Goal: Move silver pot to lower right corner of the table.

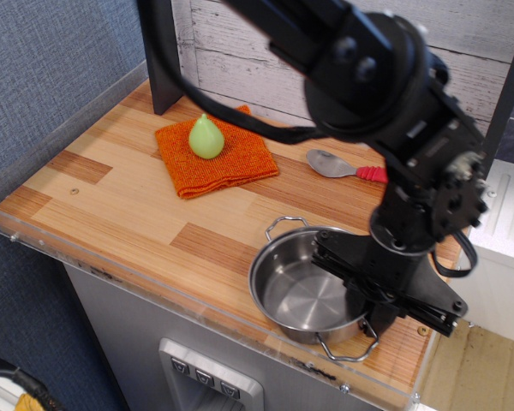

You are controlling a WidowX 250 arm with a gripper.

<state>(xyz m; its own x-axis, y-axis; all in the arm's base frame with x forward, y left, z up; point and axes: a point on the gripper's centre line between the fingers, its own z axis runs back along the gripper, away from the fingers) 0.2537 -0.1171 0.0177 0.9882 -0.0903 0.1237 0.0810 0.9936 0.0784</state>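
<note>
The silver pot [301, 289] is a small shiny round pot with two wire loop handles, near the front right corner of the striped wooden table [120, 214]. My black gripper [370, 304] comes down from the upper right and is shut on the pot's right rim. The pot looks level, at or just above the tabletop; I cannot tell whether it touches. The front handle hangs near the acrylic edge rim.
An orange cloth [216, 158] with a green pear-shaped object [206, 137] lies at the back left. A red-handled metal spoon [334, 164] lies at the back, partly hidden by the arm. A dark post [158, 51] stands at the back left.
</note>
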